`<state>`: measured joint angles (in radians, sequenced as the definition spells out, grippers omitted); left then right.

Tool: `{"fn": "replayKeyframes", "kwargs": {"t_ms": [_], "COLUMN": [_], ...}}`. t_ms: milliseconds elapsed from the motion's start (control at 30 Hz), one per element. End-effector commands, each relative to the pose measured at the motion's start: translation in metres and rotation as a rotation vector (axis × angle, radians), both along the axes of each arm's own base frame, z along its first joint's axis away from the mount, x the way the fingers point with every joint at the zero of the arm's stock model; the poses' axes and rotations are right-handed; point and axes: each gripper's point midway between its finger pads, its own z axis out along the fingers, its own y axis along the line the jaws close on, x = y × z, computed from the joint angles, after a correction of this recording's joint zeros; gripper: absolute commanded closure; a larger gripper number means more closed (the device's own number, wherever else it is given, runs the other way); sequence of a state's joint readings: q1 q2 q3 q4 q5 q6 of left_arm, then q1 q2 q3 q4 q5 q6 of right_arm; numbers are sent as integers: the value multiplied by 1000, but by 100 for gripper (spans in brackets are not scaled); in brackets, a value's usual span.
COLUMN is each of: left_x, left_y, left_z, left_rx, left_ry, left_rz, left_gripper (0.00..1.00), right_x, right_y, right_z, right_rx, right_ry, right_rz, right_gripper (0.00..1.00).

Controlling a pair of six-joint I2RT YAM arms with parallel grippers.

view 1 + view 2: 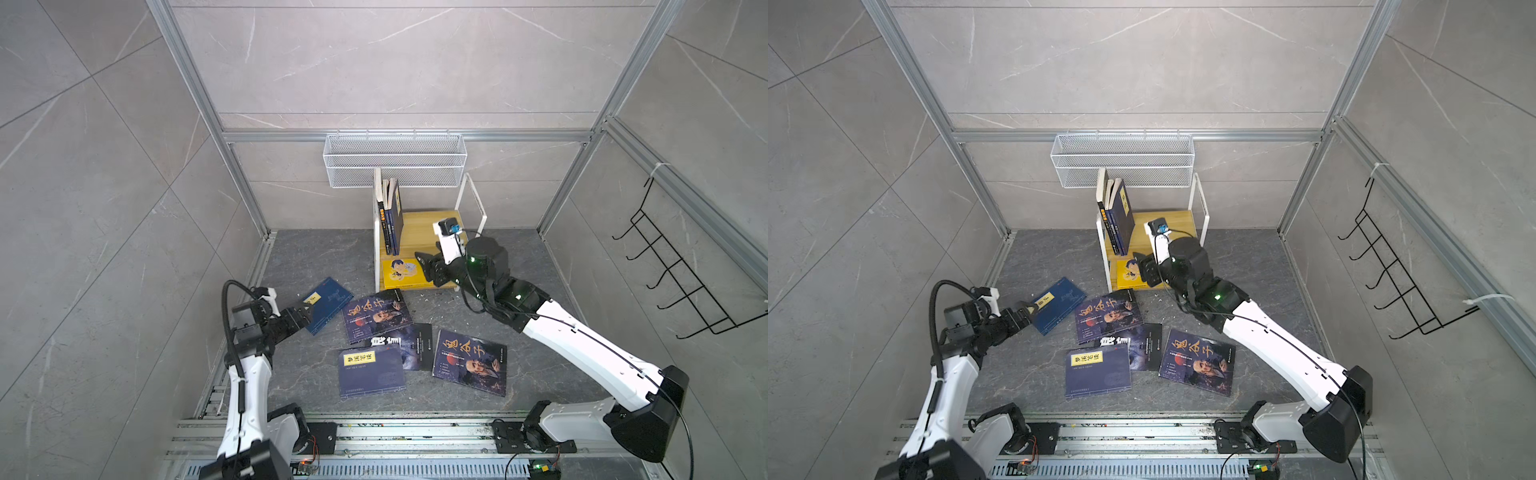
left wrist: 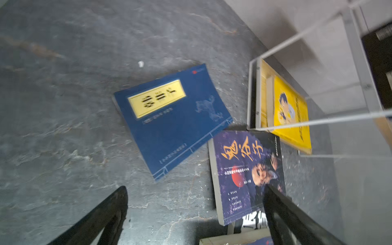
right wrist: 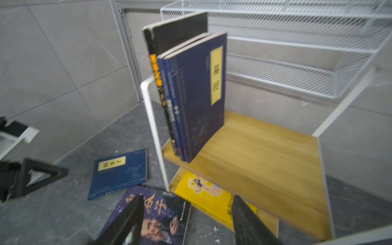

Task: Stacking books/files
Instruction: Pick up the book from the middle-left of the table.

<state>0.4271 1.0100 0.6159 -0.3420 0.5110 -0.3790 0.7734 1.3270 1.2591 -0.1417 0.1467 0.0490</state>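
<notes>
**Both pincers released; five books on the floor, a row upright on the rack**

Floor, dark stone: five paperbacks lying flat. The blue book (image 1: 328, 305) with a yellow title label is nearest the left arm and turned at an angle. Beside it is a portrait book (image 1: 376, 316) with gold calligraphy and an old man's face. Its near edge overlaps a black book (image 1: 413, 345) with white characters. A navy book (image 1: 371, 372) with a yellow label covers the black one's other corner. The second portrait book (image 1: 469, 361) lies apart, toward the right arm.

Rack (image 1: 428, 226): white frame, wooden boards, at the back wall under a white wire basket (image 1: 395, 160). The upright books (image 3: 191, 95) stand on the upper board, leaning slightly against the frame end on the left arm's side. The black one is outermost, the navy ones inside. A yellow book (image 1: 401, 272) lies flat on the lower board.

Left gripper (image 1: 302, 311): fingers spread wide, nothing between them. In both top views the tips sit at the blue book's label corner; contact unclear. The wrist view shows the book ahead of the fingers.

Right gripper (image 3: 187, 198): jaws apart and empty, raised in front of the rack, well above the yellow book. It is clear of the upright books.
</notes>
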Motion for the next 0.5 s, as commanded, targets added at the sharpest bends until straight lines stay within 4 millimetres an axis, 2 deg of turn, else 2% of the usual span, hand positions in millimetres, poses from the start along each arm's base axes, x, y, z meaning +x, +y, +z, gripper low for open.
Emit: {"fn": "replayKeyframes", "kwargs": {"t_ms": [0,133,267,400,467], "left_x": [6,11,15,19,23], "left_y": [19,20,19,23,27], "left_z": [-9,-21,-32,-42,-46], "left_rx": [-261,-321,-382,-369,-374], "left_ry": [56,91,131,159,171], "left_rz": [150,137,143,140,146], "left_gripper": [2,4,6,7,8], "right_x": [-17,-41,-55,-62,-57], "right_y": [30,77,129,182,207], "right_z": [-26,-62,-84,-100,-116], "right_rx": [-22,-117,-204,-253,-265], "right_ry": [13,26,16,30,74], "right_rz": [44,109,170,222,231], "right_gripper": [36,38,42,43,43]}}
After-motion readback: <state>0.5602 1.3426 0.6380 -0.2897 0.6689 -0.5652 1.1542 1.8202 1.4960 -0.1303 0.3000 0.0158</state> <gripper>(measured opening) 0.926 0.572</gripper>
